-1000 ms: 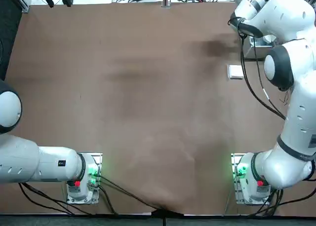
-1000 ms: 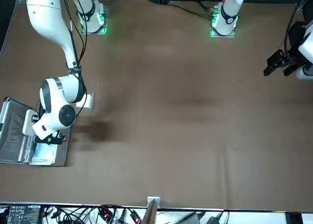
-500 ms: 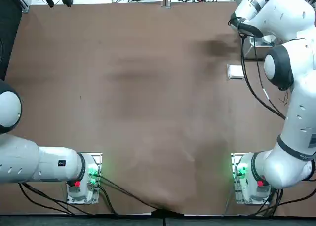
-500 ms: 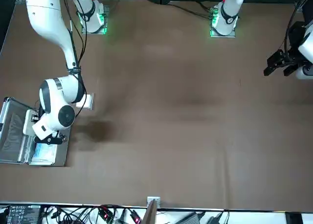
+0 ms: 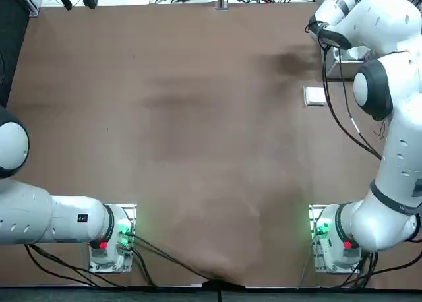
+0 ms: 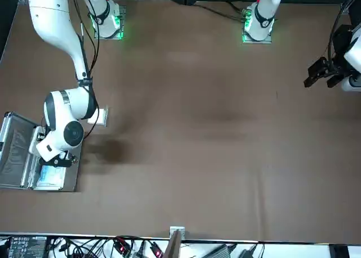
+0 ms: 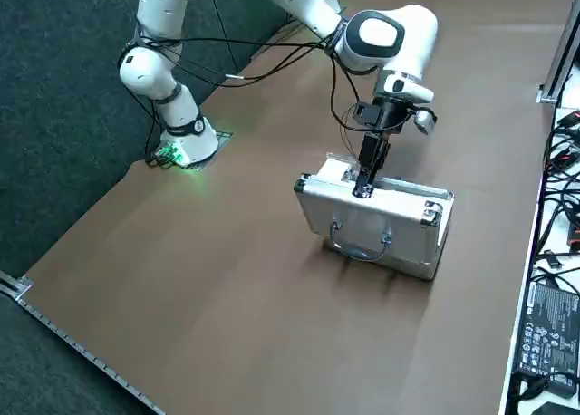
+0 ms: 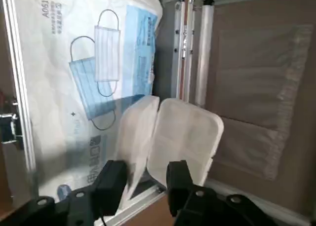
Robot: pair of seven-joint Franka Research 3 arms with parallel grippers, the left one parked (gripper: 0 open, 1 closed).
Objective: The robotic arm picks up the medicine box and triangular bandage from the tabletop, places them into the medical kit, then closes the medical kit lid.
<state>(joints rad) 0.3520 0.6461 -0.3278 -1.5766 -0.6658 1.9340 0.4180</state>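
Overhead, opposite, raised right; wrist close.

We see even, fairly bright light on the bench (image 5: 198,150), with 1 soft dark shadow beside the case (image 6: 42,176) in the front view. 2 green glows mark the arm bases in the top view. The wrist view looks dimmer, its packet (image 8: 64,88) shaded at the lower part, the hand (image 8: 150,174) dark and soft.

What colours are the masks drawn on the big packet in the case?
Blue and white; it shows best on the packet in the right wrist view.
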